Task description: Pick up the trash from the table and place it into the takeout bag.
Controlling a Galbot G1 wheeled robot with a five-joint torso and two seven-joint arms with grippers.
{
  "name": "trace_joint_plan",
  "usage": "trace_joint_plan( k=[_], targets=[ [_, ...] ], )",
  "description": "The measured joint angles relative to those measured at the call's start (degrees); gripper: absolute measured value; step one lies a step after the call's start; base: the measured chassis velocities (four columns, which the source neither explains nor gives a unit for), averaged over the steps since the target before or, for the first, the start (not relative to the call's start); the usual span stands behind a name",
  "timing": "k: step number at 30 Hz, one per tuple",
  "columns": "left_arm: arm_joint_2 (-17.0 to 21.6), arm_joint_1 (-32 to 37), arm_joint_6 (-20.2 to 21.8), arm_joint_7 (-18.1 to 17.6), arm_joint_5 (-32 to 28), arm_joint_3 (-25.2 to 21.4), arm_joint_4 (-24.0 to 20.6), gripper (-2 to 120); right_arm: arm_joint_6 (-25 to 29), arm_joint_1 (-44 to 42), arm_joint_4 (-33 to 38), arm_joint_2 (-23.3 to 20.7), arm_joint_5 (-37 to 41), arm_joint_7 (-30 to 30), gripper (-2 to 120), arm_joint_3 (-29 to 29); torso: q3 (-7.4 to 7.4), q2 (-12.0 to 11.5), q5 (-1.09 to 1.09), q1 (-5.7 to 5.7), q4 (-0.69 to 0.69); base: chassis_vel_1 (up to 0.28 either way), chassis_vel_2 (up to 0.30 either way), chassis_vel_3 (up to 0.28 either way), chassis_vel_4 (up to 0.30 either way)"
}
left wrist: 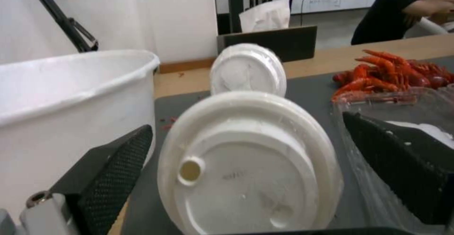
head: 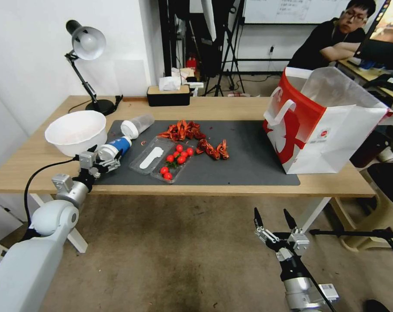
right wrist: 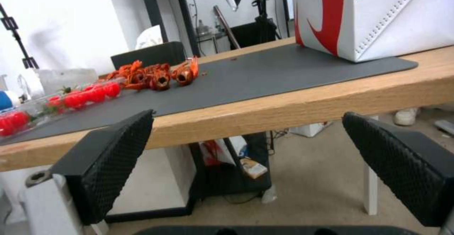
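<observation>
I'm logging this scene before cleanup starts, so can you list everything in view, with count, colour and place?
Table: one, light wood, grey mat on top.
Takeout bag: one, white and red, upright at mat's right end.
Bowl: one, white, table's left end.
Blue-and-white cup: one, lying on its side, white lid toward the left gripper.
Clear cup: one, white lid, lying behind the blue one.
Clear tray: one, holding red tomatoes.
Crayfish shells: red, two piles, mid-mat.
Desk lamp: one, black, back left.
Tissue box: one, black, back edge.
Left gripper: open, fingers either side of the blue cup's lid.
Right gripper: open, below the table's front edge.
</observation>
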Motion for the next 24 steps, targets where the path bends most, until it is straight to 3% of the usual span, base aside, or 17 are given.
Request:
trace_joint_plan(
  k=[18, 24],
  targets=[
    [-0.77, 0.24, 3.05, 0.21, -1.27, 0.69, 0.5, 100, 0.06, -0.18, -0.56, -0.18, -0.28, 0.38, 100, -0.1, 0.0, 0.0, 0.0, 0.0, 0.0, 0.0, 0.0, 0.0, 0.0],
    [-0.9, 0.28, 2.93, -0.45, -1.71, 1.15, 1.08, 80, 0.23, 0.05, -1.08, -0.32, -0.27, 0.76, 100, -0.2, 0.0, 0.0, 0.01, 0.0, 0.01, 0.0, 0.0, 0.0, 0.0]
  ],
)
